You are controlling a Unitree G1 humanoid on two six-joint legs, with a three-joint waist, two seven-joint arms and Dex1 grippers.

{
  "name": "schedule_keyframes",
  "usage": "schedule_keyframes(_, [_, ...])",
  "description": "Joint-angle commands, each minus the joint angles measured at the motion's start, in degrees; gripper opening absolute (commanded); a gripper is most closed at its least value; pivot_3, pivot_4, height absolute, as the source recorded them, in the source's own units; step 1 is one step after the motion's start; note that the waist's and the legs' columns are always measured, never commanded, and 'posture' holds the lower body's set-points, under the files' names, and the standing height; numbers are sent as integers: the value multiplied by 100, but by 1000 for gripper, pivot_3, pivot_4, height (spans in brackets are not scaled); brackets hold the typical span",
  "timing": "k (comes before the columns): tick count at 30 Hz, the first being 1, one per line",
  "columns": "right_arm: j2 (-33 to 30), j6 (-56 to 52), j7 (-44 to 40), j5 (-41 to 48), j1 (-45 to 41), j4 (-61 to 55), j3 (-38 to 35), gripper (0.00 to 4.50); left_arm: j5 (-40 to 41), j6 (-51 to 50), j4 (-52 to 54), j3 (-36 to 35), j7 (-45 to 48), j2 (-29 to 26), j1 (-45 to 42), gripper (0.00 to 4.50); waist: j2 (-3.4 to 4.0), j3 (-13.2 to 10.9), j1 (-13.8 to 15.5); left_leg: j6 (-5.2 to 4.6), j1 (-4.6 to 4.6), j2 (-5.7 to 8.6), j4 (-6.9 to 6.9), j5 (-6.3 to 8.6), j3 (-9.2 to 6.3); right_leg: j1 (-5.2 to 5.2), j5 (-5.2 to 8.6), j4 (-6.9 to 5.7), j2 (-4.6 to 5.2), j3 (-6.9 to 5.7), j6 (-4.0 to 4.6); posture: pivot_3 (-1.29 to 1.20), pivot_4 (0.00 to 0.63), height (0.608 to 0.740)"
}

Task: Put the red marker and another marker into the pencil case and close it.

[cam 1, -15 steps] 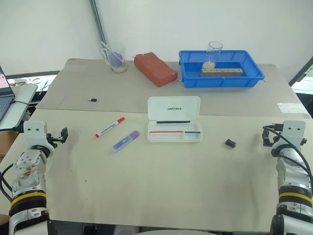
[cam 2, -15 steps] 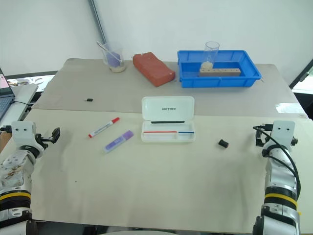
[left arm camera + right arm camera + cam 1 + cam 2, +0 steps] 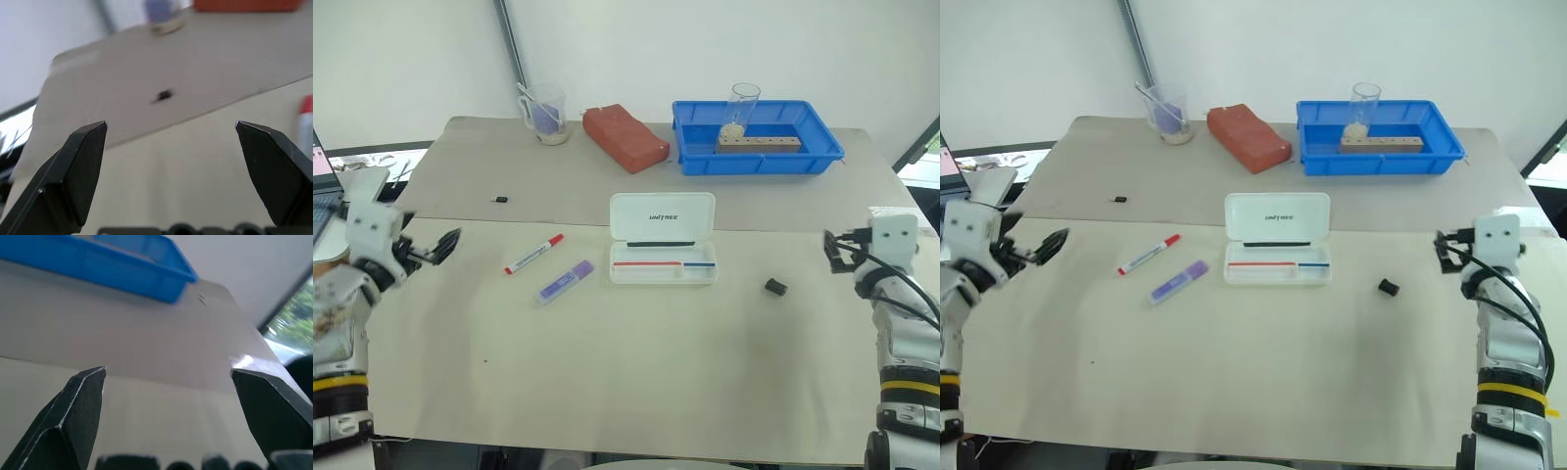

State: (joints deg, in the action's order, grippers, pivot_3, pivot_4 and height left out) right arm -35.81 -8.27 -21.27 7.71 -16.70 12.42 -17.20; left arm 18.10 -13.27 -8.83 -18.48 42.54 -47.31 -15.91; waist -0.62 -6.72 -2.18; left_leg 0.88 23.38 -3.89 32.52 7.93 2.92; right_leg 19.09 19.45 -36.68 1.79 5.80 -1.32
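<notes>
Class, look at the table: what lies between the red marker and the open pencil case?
In the left eye view, the purple highlighter lies between the red marker and the pencil case, slightly nearer the robot; the rest is bare table.

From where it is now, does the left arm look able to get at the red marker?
Probably yes. The left gripper is open and empty, and only bare table lies between it and the red marker, which lies apart from the purple highlighter and the pencil case.
</notes>
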Motion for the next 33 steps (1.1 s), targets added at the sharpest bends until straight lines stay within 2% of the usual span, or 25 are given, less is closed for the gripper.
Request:
schedule_keyframes(1, [-121,-566,-1087,833,271,-1435,309,4500,100,-310,817,865,857,-171,-494,4452,2,1,32,0,1,1,0,0,2,-1,0,0,1,0,0,0,150,740])
schedule_keyframes(5, [-262,-1509,-1617,1539,482,-2683,542,4500,-108,-347,1212,1902,1528,21,-1231,4452,2,1,80,-2,26,-1,8,-1,5,11,1,2,-3,-4,-1,0,150,740])
schedule_keyframes(8, [-509,-2006,-1994,1887,743,-3500,749,4500,-368,-199,1169,2736,1797,555,-1745,4452,4,2,119,-3,28,1,18,-1,5,10,1,3,-3,-1,-3,0,150,740])
schedule_keyframes(13, [-796,-2708,-2199,2295,938,-4452,1015,4500,-1058,327,396,3787,2063,1397,-2228,4452,0,0,145,-4,34,0,27,-1,-5,11,2,4,-11,-1,-4,0,150,740])
schedule_keyframes(18, [-679,-2998,-1938,2378,876,-4763,1077,4500,-1681,963,-425,4419,2082,1999,-2327,4452,-13,-8,118,-5,37,1,29,-1,-21,13,2,5,-19,1,-5,0,150,740])
schedule_keyframes(23, [-601,-3020,-1767,2337,993,-4863,1090,4500,-2005,1122,-1079,4558,1958,2423,-2453,4452,-22,-13,135,-5,40,2,33,-1,-29,14,3,4,-22,0,-7,0,150,740])
schedule_keyframes(26, [-588,-3032,-1696,2365,1118,-4975,1037,4500,-2101,1238,-1322,4523,1988,2517,-2523,3676,-23,-14,144,-5,41,3,33,-1,-32,13,7,4,-22,-2,-14,0,150,740])
schedule_keyframes(32, [-573,-3007,-1570,2254,1139,-5022,1089,4500,-2232,1396,-1593,4466,2022,2535,-2610,626,-25,-16,137,-5,41,3,35,-1,-37,13,10,3,-24,-3,-19,0,150,740])
schedule_keyframes(33, [-585,-2994,-1561,2213,1126,-5005,1117,4500,-2238,1404,-1601,4457,2028,2532,-2607,264,-25,-15,138,-5,42,3,35,-1,-37,13,10,3,-24,-3,-19,0,150,740])
